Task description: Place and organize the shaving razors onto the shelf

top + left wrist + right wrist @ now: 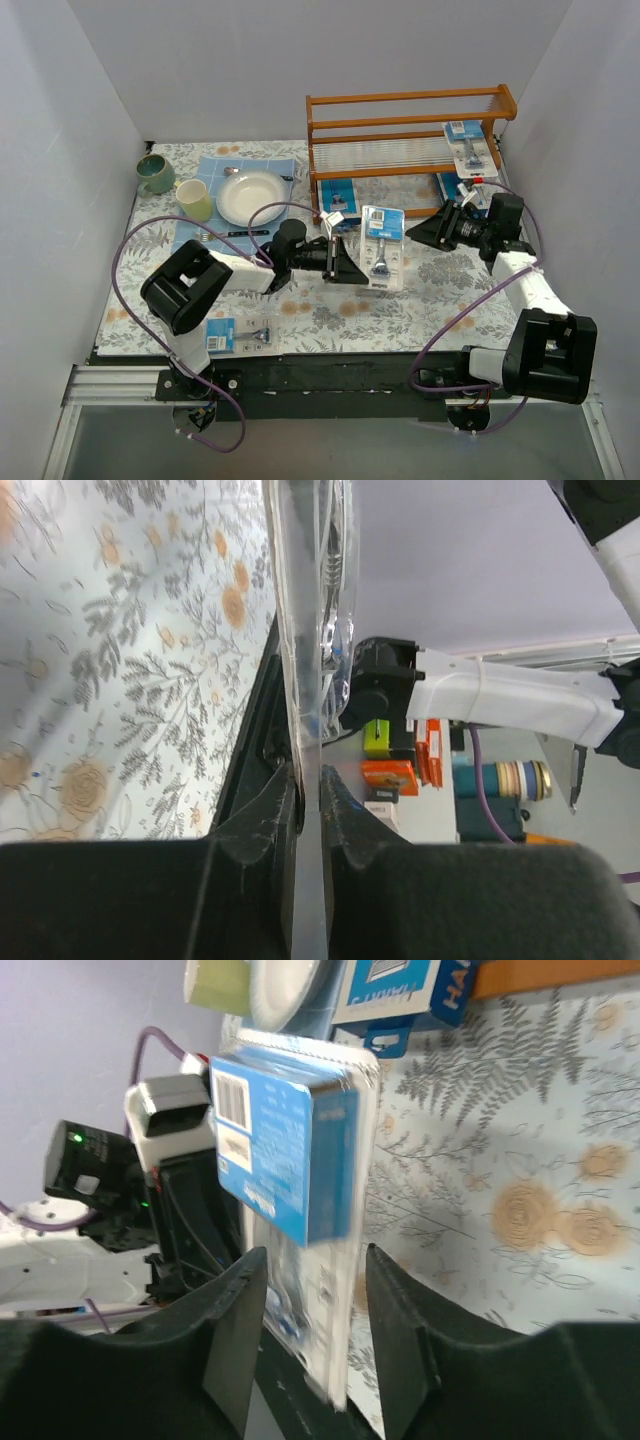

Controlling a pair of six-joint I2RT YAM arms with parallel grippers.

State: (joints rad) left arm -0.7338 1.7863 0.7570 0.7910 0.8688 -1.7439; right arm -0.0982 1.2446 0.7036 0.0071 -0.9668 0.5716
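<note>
My left gripper [348, 262] is shut on the edge of a blue-and-white razor pack [383, 246] and holds it upright above the table's middle. In the left wrist view the pack [310, 630] shows edge-on between the closed jaws [308, 790]. My right gripper [428, 230] is open, its jaws either side of the same pack [290, 1150] in the right wrist view, not closed on it. The orange-brown shelf [410, 100] stands at the back right. One pack [470, 145] lies on its right end, two [337, 195] [455, 186] lie at its foot, one [238, 333] lies front left.
A white plate [250, 197], a pale green cup [195, 201] and a teal mug [156, 173] stand back left by a blue placemat [215, 170]. A dark-handled fork [235, 232] lies in front of the plate. White walls close in the sides.
</note>
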